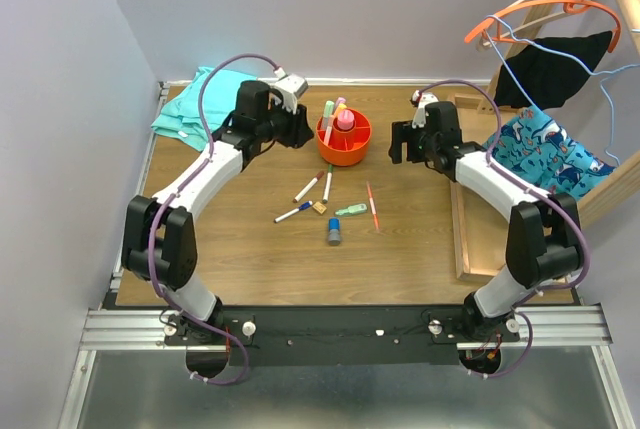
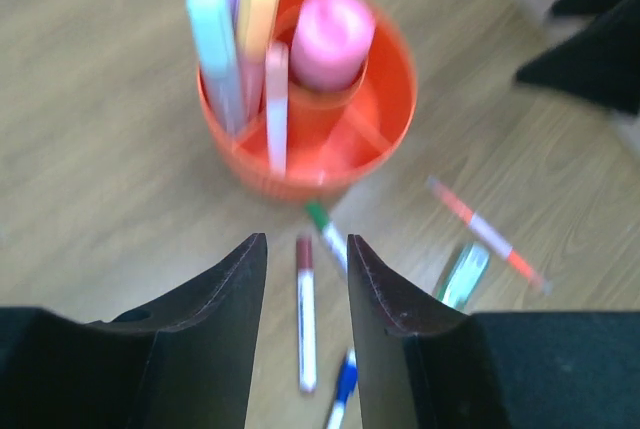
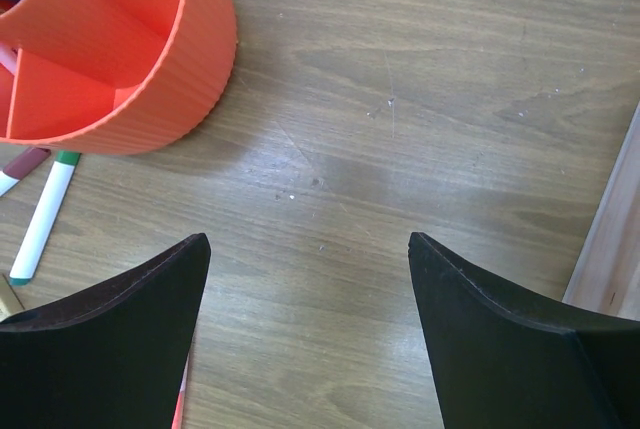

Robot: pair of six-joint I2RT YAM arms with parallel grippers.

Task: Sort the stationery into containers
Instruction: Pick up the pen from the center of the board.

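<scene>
Top and wrist views of the sorting scene, with places given relative to the organiser (image 1: pixel 358 152), a round orange-red tub on the table (image 1: pixel 240 249).

**Organiser.** It stands upright at the far middle of the table. Its pink centre piece (image 2: pixel 330 34) rises above the rim. Several pastel highlighters (image 2: pixel 258 19) and one slim pale stick stand on end in its far left part. The compartments facing the right arm hold nothing visible.

**Loose stationery.** All of it lies on the near side of the organiser.
- The green-capped marker (image 1: pixel 327 185) and the red-capped marker (image 1: pixel 308 187) lie closest, just in front of the organiser.
- The blue-capped marker (image 1: pixel 293 213) is further toward the arm bases and to the left.
- The tan block (image 1: pixel 320 207) sits just beside the blue-capped marker.
- The green highlighter (image 1: pixel 350 210) lies flat to the near right.
- The thin pen (image 1: pixel 373 205) lies beyond the green highlighter, further right.
- The blue-grey cylinder (image 1: pixel 333 231) is the item farthest from the organiser.

**Left gripper** (image 2: pixel 305 244). It hovers just left of the organiser and points toward it. Its jaws are parted by a narrow gap and closing, grasping nothing. The red-capped marker is seen through the gap, on the table below.

**Right gripper** (image 3: pixel 307 244). It hovers to the right of the organiser, near but apart. Its jaws are spread wide and empty over bare wood.

**Surroundings.** A wooden tray (image 1: pixel 463 239) lies further right of the organiser. A teal cloth (image 1: pixel 190 109) lies well to its far left.
</scene>
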